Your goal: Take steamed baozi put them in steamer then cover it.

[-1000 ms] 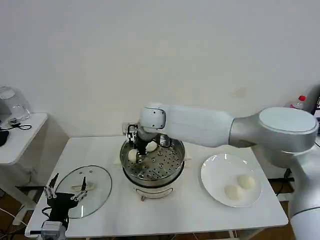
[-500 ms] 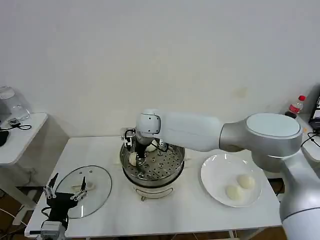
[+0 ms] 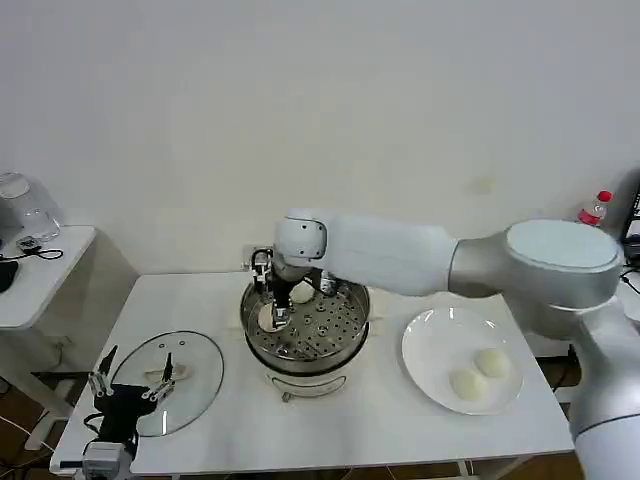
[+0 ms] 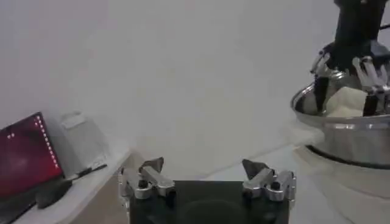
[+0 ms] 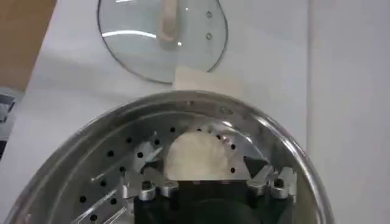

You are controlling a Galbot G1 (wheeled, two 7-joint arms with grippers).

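- The white table [image 3: 400, 430] fills the lower middle of the head view, set against a plain pale wall [image 3: 330, 110] that takes up the whole upper half.
- At the table's centre stands the steamer [image 3: 345, 345], its perforated steel basket on a cream base.
- The right gripper [image 3: 297, 292] reaches down into the basket at its upper-left part; in the right wrist view its fingers [image 5: 149, 182] stand apart on either side of a baozi [image 5: 195, 152] lying on the perforated floor, and they do not close on it.
- A second baozi in the steamer [image 3: 302, 293] sits just behind and to the right of the first, partly hidden by the gripper.
- On the right of the table a flat white plate [image 3: 425, 355] carries two more baozi [image 3: 492, 362], close beside each other in its lower-right part.
- The cover [image 3: 200, 370] lies flat on the table at lower left, close beside the steamer, its cream handle upward.
- The left gripper [image 3: 130, 385] hangs at the lower-left corner of the head view over the near edge of the cover, its fingers spread wide and holding nothing.
- At the far left edge stands a smaller white side table [image 3: 45, 265] bearing a clear container [image 3: 20, 205] and a dark cable.
- At the far right edge, a bottle with a red cap [image 3: 594, 208] shows behind the right arm.
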